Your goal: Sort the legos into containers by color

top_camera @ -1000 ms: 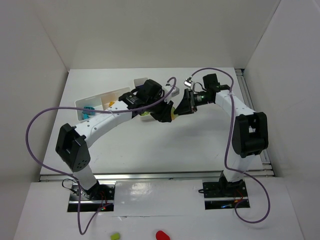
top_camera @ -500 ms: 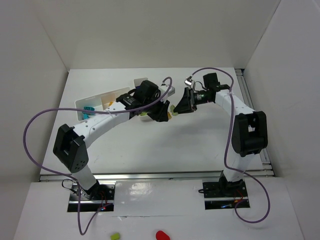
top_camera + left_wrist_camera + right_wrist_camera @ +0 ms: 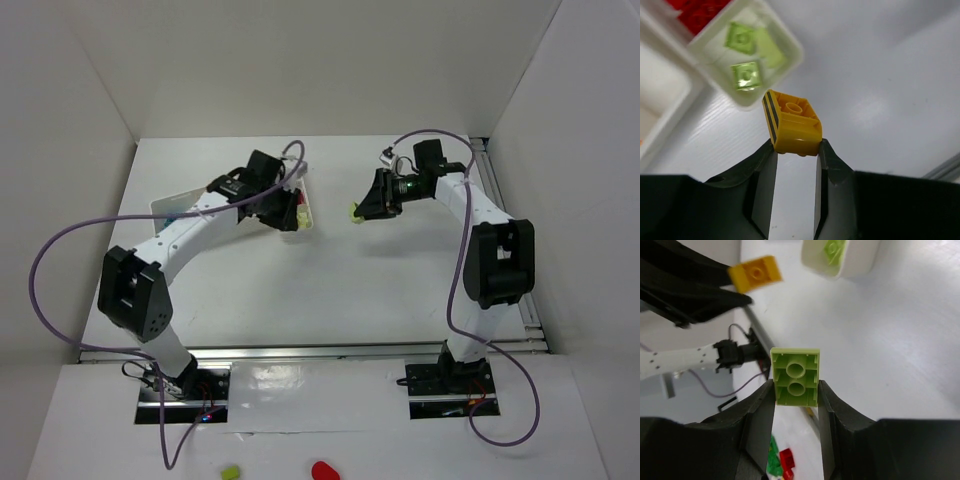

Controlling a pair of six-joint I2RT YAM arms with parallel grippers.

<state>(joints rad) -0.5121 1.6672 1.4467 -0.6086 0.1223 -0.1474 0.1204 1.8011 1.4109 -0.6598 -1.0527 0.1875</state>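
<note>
The left claw (image 3: 795,150) is clenched on a yellow brick (image 3: 792,127), held over the bench (image 3: 330,290) toward its far edge, just beside one end of the narrow tray (image 3: 796,50). That end compartment holds lime bricks (image 3: 746,76), and the next holds red bricks (image 3: 695,12). The right claw (image 3: 796,390) grips a lime brick (image 3: 795,376) over the middle of the bench, apart from the tray.

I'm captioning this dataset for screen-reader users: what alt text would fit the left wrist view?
The left gripper grips a yellow-orange brick with black stripes on one side between its jaws, above a white table. Beyond it, blurred, a white tray holds lime green bricks in its end compartment and red bricks in the next.
</note>
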